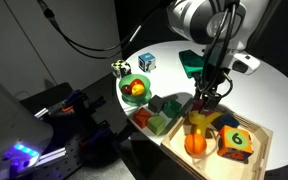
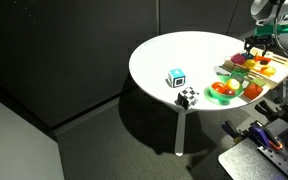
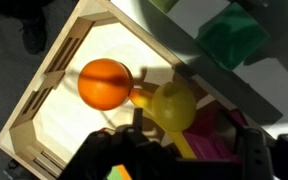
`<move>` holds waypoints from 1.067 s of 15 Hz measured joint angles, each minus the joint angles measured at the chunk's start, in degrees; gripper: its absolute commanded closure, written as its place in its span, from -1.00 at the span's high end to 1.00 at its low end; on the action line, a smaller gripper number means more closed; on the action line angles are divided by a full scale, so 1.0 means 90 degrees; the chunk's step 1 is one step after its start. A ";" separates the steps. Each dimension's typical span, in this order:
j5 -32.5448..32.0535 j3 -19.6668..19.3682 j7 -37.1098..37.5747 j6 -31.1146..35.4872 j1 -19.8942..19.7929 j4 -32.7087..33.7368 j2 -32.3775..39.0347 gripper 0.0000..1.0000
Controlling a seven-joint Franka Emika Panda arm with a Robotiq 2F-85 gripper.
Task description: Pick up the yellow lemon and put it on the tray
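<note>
Jaws gape over yellow lemon [image 3: 172, 103] on tray [image 3: 56, 62] (clear in wrist view only).

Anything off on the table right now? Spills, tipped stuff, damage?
Nothing stands out. The yellow lemon lies inside the tray beside the round orange fruit, and nothing looks spilled or broken. The tray is crowded with toys. The gripper hangs over it, apparently open.

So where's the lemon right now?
In the wrist view the lemon sits inside the tray, close beside the orange, on its right.
</note>
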 measured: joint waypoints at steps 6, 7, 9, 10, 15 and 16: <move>-0.0158 -0.0002 0.0011 -0.0042 0.0146 0.0007 -0.0011 1.00; -0.0208 -0.0001 0.0011 -0.0073 0.0200 0.0006 -0.0034 1.00; -0.0294 0.0005 0.0010 -0.0152 0.0322 0.0006 -0.0121 1.00; -0.0320 0.0009 0.0010 -0.0199 0.0390 0.0005 -0.0179 1.00; -0.0483 0.0105 -0.0015 -0.0560 0.0650 -0.0008 -0.0556 1.00; -0.0531 0.0141 -0.0036 -0.0648 0.0680 -0.0022 -0.0640 1.00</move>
